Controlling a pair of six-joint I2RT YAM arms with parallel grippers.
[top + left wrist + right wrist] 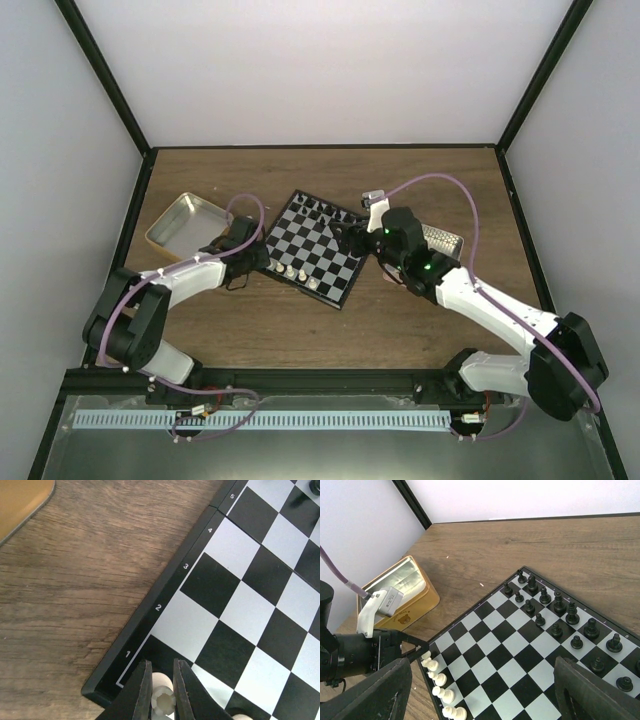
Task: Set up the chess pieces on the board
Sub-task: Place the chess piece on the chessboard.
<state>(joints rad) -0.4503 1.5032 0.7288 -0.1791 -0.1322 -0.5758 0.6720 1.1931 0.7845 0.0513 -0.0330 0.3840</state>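
Observation:
The board [318, 250] lies at the table's middle, seen close in the left wrist view [235, 605] and from above in the right wrist view [505, 650]. My left gripper [161, 665] is shut on a cream-white chess piece [163, 699] over the corner square by the rim mark 1. Four more white pieces [442, 687] stand in a row along that edge. Several black pieces [555, 602] fill two rows on the opposite side. My right gripper [482, 680] hangs open at the board's right side with nothing between its fingers.
A yellow-sided metal tin [185, 221] sits open to the left of the board, also in the right wrist view [400, 587]. A grey ridged object [441, 241] shows partly behind my right arm. Black frame posts rise at the back corners.

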